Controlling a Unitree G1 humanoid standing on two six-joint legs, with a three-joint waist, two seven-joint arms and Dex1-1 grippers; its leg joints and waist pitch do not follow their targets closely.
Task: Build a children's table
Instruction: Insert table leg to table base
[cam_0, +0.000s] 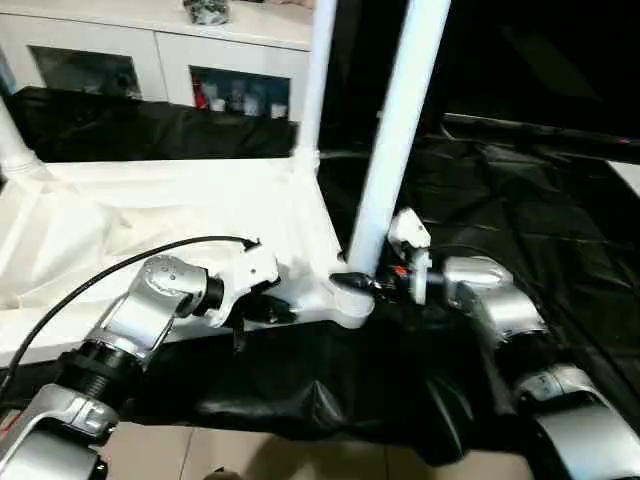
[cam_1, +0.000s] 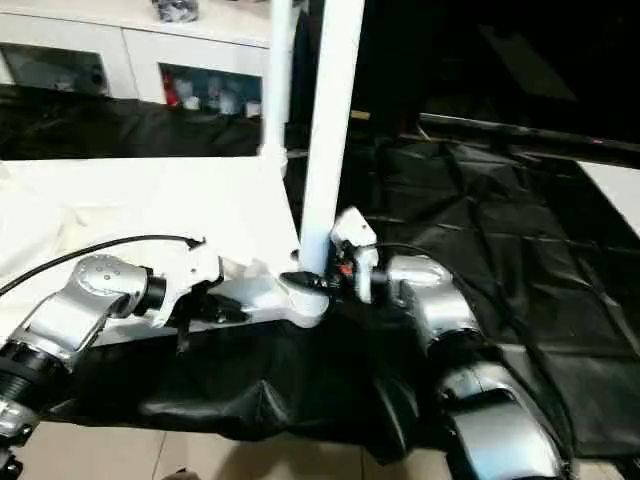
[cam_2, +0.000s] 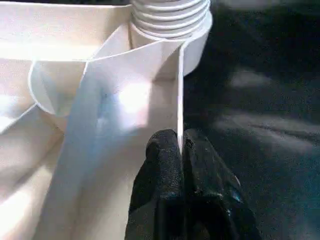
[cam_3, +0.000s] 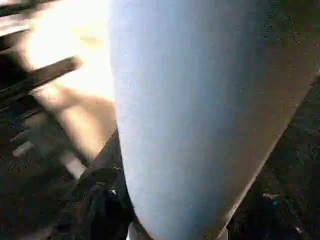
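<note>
Tabletop (cam_0: 150, 215) lies inverted; left gripper (cam_2: 181, 145), jaws pressed together, pinches its thin edge rib just short of the corner socket (cam_0: 345, 300). Right gripper (cam_0: 372, 283) clasps the leg (cam_0: 395, 140) base between half-spread jaws; leg axis rises upright from the socket.

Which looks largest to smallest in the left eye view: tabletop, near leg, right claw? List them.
1. tabletop
2. near leg, though nearness to the camera inflates it
3. right claw
</note>
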